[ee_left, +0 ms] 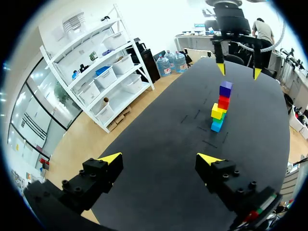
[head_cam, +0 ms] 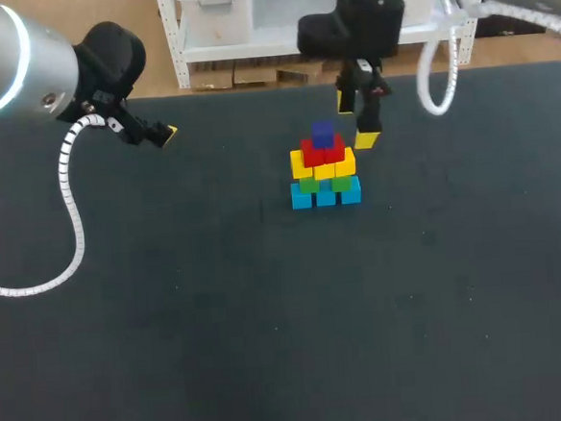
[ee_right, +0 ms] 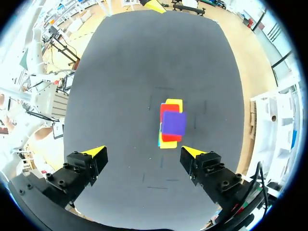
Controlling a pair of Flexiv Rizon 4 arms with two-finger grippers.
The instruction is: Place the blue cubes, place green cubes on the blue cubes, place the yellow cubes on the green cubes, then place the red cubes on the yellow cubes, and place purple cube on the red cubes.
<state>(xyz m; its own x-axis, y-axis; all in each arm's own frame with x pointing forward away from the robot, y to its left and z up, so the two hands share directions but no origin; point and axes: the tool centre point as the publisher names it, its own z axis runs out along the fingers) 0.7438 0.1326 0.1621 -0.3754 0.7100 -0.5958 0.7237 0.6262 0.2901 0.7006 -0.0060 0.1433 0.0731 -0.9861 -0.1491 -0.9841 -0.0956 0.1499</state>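
Note:
A small pyramid of cubes stands mid-table: blue cubes (head_cam: 326, 197) at the base, then green cubes (head_cam: 310, 183), yellow cubes (head_cam: 301, 165), red cubes (head_cam: 321, 153), and a purple cube (head_cam: 323, 131) on top. My right gripper (head_cam: 356, 120) hangs open just behind and right of the stack, holding nothing. In the right wrist view the purple cube (ee_right: 173, 122) lies ahead of the open right gripper (ee_right: 143, 152), with a yellow cube (ee_right: 174, 102) showing beyond it. My left gripper (head_cam: 164, 135) is open and empty far to the left. From the left gripper (ee_left: 159, 159) the stack, topped by the purple cube (ee_left: 225, 89), appears far ahead.
The dark table (head_cam: 173, 324) carries nothing else that I can see. The right gripper (ee_left: 239, 71) hangs just above the purple cube in the left wrist view, its fingers apart.

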